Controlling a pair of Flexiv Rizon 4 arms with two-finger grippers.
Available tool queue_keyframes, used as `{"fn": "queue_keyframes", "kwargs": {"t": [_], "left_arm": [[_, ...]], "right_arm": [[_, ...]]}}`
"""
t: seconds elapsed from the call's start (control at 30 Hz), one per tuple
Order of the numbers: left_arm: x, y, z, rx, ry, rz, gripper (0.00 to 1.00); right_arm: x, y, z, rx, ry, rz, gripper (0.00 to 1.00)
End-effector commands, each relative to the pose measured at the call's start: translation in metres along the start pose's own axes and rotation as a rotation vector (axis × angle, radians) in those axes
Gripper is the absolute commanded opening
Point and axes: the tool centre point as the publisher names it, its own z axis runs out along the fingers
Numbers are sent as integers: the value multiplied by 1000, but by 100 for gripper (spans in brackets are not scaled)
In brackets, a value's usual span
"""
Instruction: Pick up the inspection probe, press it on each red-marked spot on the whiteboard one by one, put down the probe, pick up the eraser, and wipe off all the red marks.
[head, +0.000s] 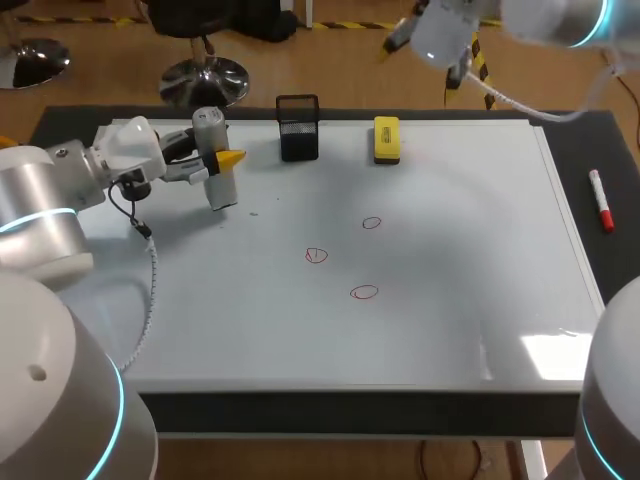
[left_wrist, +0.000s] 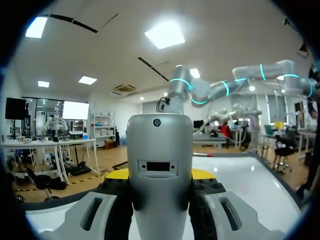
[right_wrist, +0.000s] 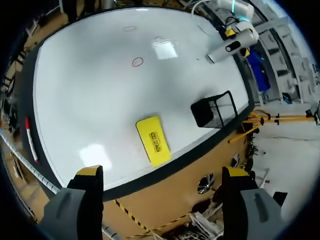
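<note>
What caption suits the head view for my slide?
Left gripper holds the inspection probe over the whiteboard; three red marks unwiped, eraser untouched.

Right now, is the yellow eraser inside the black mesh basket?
No, the eraser lies flat on the whiteboard, apart from the basket and to its right in the head view.

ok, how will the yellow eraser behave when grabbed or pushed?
The eraser lies flat, a low block, so it probably won't roll or tip. The whiteboard looks glossy, so a sideways nudge may slide it.
</note>
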Motion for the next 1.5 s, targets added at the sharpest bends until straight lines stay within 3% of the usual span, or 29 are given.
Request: {"fn": "queue_keyframes", "kwargs": {"t": [0.03, 0.3, 0.47, 0.67, 1.07, 1.5], "left_arm": [[0, 0, 1, 3, -2, 2, 0], [0, 0, 1, 3, -2, 2, 0], [0, 0, 1, 3, -2, 2, 0], [0, 0, 1, 3, -2, 2, 0], [0, 0, 1, 3, -2, 2, 0], [0, 0, 1, 3, -2, 2, 0]], "right_arm": [[-8, -4, 9, -28, 220, -166, 100], [-5, 1, 26, -78, 215, -242, 100], [-2, -1, 38, -78, 227, -256, 100], [-6, -6, 50, -11, 219, -297, 100], [-8, 14, 74, -33, 195, -328, 100], [5, 10, 92, -52, 208, -335, 100]]}}
